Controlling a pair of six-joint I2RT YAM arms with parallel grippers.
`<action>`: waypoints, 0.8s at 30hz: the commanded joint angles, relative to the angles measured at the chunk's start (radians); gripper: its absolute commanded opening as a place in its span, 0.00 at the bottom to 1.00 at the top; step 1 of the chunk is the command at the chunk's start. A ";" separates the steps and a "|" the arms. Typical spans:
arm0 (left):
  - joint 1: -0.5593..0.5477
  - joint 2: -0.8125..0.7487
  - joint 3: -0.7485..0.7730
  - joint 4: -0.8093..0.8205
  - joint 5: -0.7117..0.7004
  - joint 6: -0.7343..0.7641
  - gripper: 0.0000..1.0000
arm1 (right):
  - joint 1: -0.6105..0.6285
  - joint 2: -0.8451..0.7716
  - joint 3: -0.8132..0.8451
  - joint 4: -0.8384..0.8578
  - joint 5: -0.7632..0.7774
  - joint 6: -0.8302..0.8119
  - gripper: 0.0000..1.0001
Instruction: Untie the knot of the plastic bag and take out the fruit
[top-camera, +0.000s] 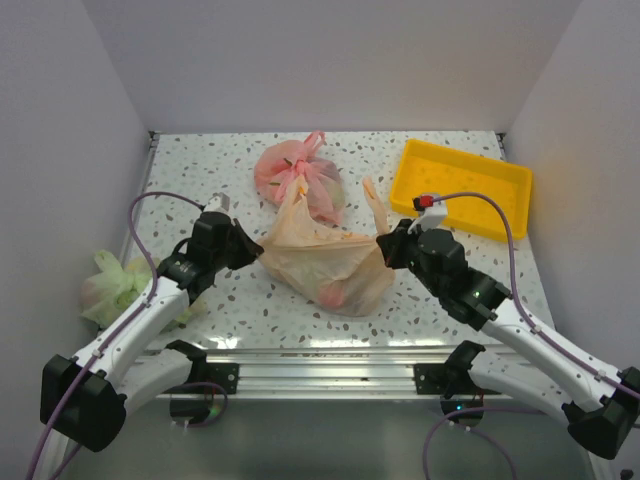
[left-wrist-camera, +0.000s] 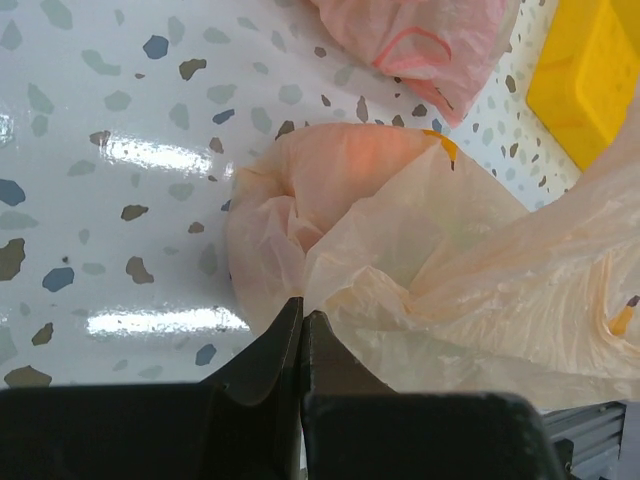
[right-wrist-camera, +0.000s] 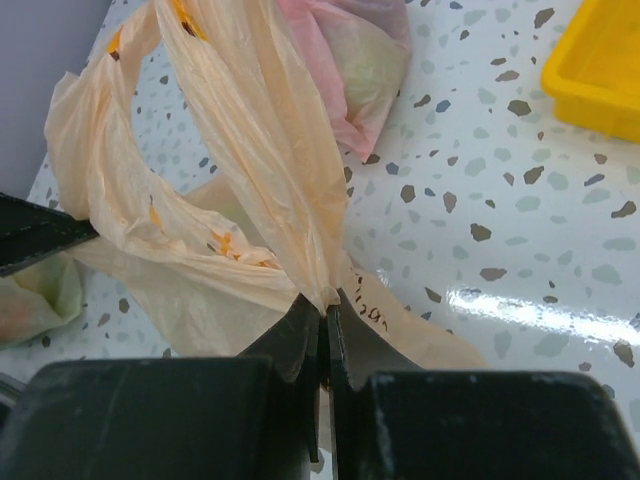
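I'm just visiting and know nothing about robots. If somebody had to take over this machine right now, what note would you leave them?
Left fingers: shut on the plastic bag, at its left edge.
Right fingers: shut on the bag's right side.
The bag is stretched between them. Its handles look apart, and no knot is visible.
Done: knot apparently untied.
Left: the fruit shows reddish through the film, inside the bag; take it out.
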 joint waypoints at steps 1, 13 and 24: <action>0.012 -0.029 -0.018 0.099 -0.010 -0.040 0.00 | -0.010 0.047 0.023 0.089 -0.009 0.017 0.00; 0.015 -0.023 0.203 0.188 -0.141 0.184 0.00 | -0.010 0.258 0.362 0.107 -0.132 -0.283 0.00; 0.017 -0.299 -0.252 0.132 -0.194 -0.028 0.09 | -0.008 0.261 0.051 0.216 -0.204 -0.156 0.00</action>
